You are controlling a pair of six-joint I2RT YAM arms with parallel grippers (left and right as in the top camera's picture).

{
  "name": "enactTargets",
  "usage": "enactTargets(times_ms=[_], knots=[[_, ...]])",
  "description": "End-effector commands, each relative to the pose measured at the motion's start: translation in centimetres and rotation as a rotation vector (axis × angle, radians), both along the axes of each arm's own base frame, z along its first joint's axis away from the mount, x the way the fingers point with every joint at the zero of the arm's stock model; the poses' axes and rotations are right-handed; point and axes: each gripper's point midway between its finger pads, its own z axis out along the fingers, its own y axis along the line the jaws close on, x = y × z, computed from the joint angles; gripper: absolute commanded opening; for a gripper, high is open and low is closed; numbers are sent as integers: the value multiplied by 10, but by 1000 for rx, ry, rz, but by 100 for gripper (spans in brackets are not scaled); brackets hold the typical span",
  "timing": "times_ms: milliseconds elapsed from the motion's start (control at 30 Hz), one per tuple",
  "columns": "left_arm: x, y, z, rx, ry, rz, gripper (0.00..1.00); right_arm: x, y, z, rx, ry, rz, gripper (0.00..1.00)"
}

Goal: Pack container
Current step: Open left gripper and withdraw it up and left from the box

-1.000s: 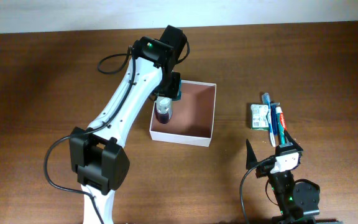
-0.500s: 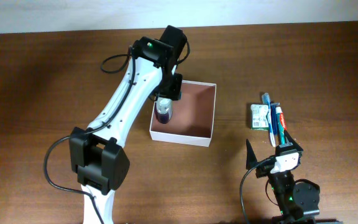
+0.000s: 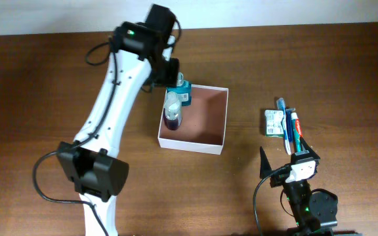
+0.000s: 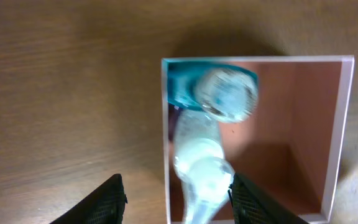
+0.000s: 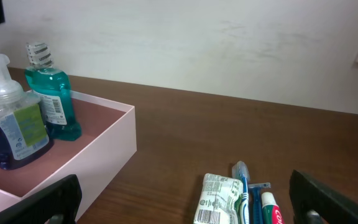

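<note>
overhead, the container [image 3: 205,119] sits on the brown table [image 3: 44,78] near the middle, its white walls square and its reddish-brown floor mostly bare. two bottles stand inside it. a teal bottle [image 3: 184,94] is in the corner at 11 o'clock, and a clear pump bottle [image 3: 172,113] with dark purple liquid is against the 9 o'clock wall, just beside the teal one. they look to be touching, though the left wrist view is too blurred to be sure.

the left arm reaches over the table at 11 o'clock of the container. from the left wrist camera, the left gripper [image 4: 178,199] hangs above the container's [image 4: 291,124] wall, looking straight down on the teal bottle [image 4: 185,81] and the pump bottle's [image 4: 201,168] cap. its jaws stand apart and grip nothing.

at 3 o'clock of the container, well apart from it, lie a small printed packet [image 3: 273,122], a blue toothbrush [image 3: 282,110] and a toothpaste tube [image 3: 294,128], side by side and touching.

the right gripper [image 3: 286,161] rests at 4 o'clock of the container, just short of those toiletries, with its jaws spread wide and nothing between them. its own camera shows the packet [image 5: 216,196] near the lens and the container [image 5: 104,149] at 9 o'clock.
</note>
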Motion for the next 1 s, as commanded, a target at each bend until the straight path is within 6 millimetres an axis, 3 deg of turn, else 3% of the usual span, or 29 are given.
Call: enactTargets(times_ms=[0,67,167,267,400,700,800,967], knots=[[9,25,10,-12,-16,42,41,0,-2,-2,4,3,-7,98],[7,41,7,-1,8,76,21,0,-2,-2,4,3,-7,98],[1,66,3,9,62,146,1,0,-2,-2,4,3,-7,98],[-2,81,-3,10,100,179,0,0,-2,-2,4,3,-7,98],[-9,82,-21,-36,171,190,1,0,-2,-2,4,3,-7,98],[-37,67,-103,-112,364,184,1,0,-2,-2,4,3,-7,98],[-42,70,-116,-138,394,199,1,0,-2,-2,4,3,-7,98],[-48,58,-124,-245,431,158,1,0,-2,-2,4,3,-7,98]])
